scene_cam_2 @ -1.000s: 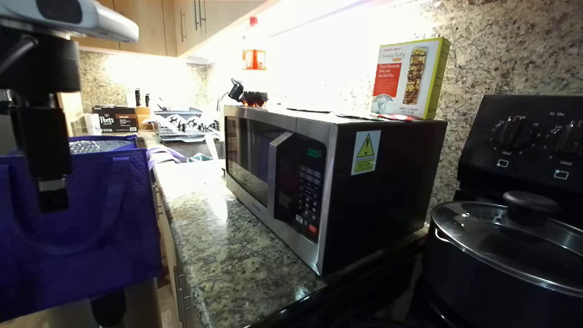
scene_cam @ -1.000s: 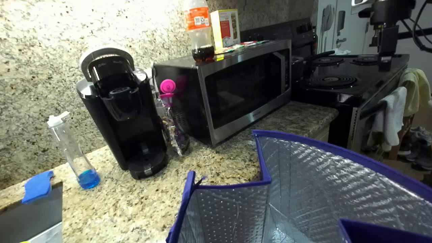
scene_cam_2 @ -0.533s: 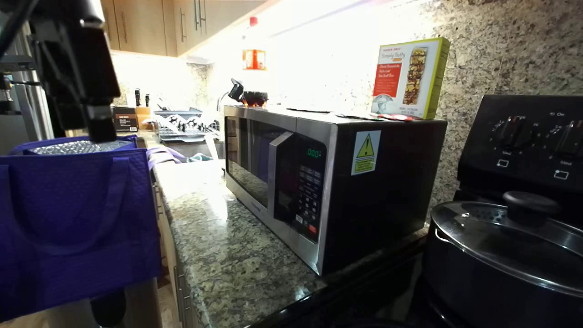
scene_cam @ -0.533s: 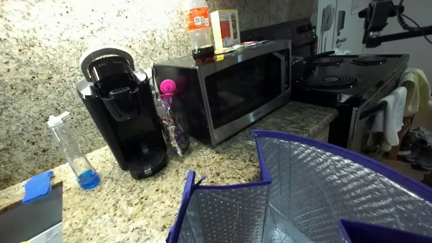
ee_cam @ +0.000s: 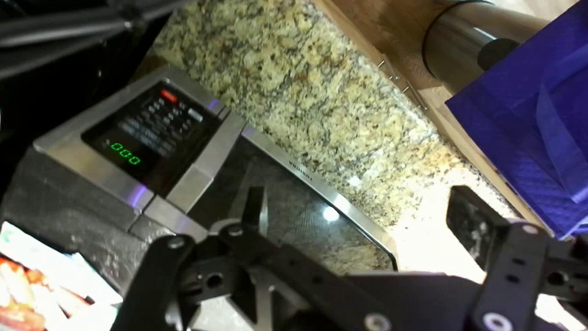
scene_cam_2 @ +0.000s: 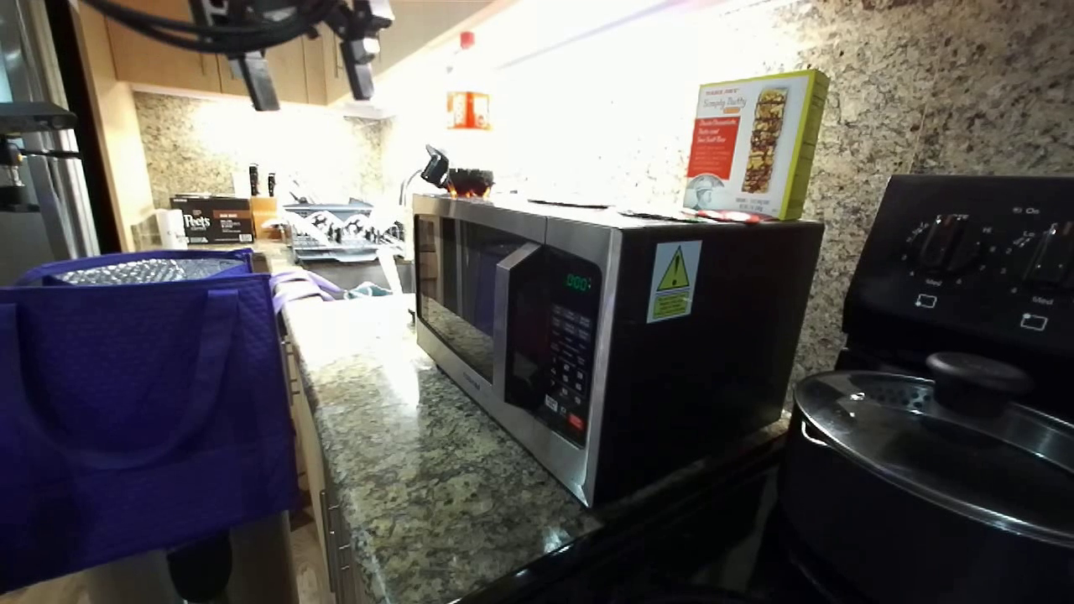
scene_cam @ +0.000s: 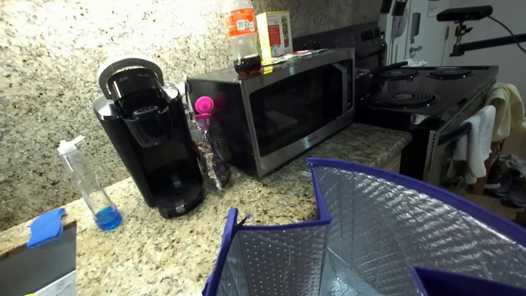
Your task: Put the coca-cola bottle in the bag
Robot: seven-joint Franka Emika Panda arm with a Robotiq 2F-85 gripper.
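Observation:
The coca-cola bottle (scene_cam: 241,41) stands upright on the microwave's end, with an orange-red label and a little dark cola at the bottom. It also shows in an exterior view (scene_cam_2: 467,109) with its red cap; it is out of the wrist view. The blue bag (scene_cam: 361,167) stands open in front of the counter, its silver lining visible. It also shows in an exterior view (scene_cam_2: 151,403) and in the wrist view (ee_cam: 528,119). My gripper (scene_cam_2: 310,88) is high up, left of the bottle there. Its fingers (ee_cam: 358,202) are wide apart with nothing between them.
The microwave (scene_cam: 304,102) carries a carton box (scene_cam_2: 751,147) and flat packets beside the bottle. A coffee maker (scene_cam: 152,135), a pink-topped bottle (scene_cam: 204,111) and a clear bottle with blue liquid (scene_cam: 94,193) stand on the counter. A lidded pot (scene_cam_2: 923,478) is on the stove. Cabinets hang above.
My gripper has risen from in front of the bag and swung right in one exterior view, toward the microwave. It has turned, so both fingers now show. The bottle and bag have not moved.

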